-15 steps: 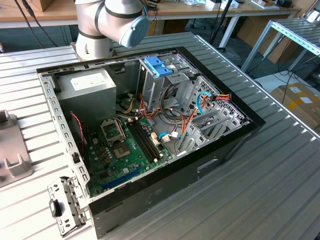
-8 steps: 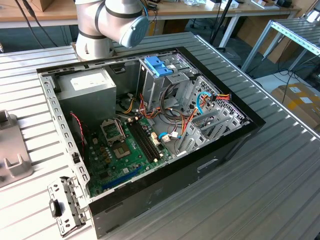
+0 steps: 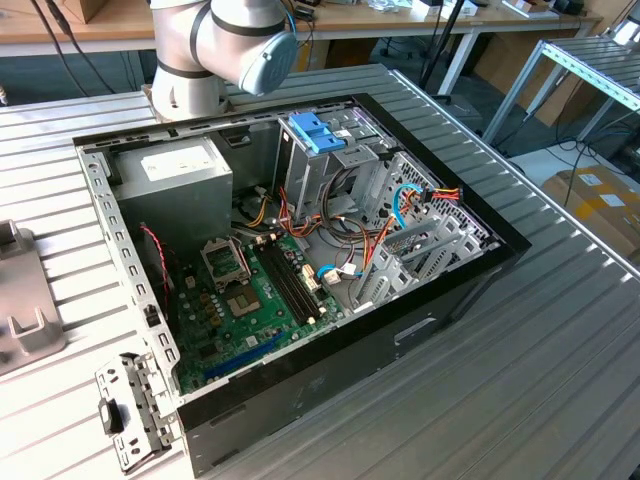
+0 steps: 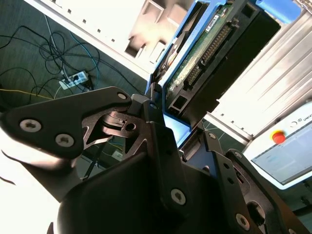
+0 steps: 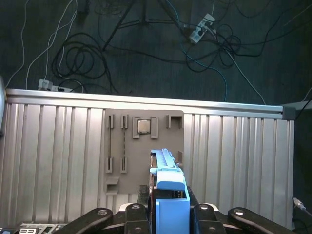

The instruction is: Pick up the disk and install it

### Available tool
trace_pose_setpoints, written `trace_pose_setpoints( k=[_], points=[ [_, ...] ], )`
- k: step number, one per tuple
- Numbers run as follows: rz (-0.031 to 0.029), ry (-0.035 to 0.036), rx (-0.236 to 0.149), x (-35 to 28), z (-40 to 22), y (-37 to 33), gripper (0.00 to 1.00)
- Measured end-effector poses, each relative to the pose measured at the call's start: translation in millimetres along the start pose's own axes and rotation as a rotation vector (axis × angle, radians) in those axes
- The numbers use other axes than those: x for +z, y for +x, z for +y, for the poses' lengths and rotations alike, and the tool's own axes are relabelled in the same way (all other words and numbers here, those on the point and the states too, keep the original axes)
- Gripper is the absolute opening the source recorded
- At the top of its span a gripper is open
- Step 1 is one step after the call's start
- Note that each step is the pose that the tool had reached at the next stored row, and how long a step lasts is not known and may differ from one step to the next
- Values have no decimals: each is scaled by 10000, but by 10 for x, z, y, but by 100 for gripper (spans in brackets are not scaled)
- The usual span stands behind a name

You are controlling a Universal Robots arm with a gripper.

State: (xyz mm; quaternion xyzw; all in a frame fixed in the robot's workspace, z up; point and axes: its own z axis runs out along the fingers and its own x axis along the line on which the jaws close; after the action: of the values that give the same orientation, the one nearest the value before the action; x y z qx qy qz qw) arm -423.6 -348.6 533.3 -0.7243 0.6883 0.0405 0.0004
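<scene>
Arm [image 3: 225, 50] cut off at the exterior view's upper edge, hand [image 5: 169, 220] high above the slatted table [image 5: 53, 161], clamped on the disk [image 5: 168, 181], its upper end between the fingers [image 5: 141, 210]

The arm [image 3: 215, 50] looms at the top of the exterior view, the gripper [image 5: 169, 204] with fingers [image 4: 156, 122] clamped either side of the disk [image 5: 168, 170].

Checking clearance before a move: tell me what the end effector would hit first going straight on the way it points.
Probably the grey fixture plate on the ribbed table; the disk held in the end effector would touch first. Depth is unclear.
</scene>
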Motion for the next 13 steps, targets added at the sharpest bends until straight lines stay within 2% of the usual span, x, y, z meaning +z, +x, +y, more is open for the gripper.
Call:
trace_pose_setpoints(
  k=[13],
  points=[
    [0,-2,0,12,-75,7,37]
  ],
)
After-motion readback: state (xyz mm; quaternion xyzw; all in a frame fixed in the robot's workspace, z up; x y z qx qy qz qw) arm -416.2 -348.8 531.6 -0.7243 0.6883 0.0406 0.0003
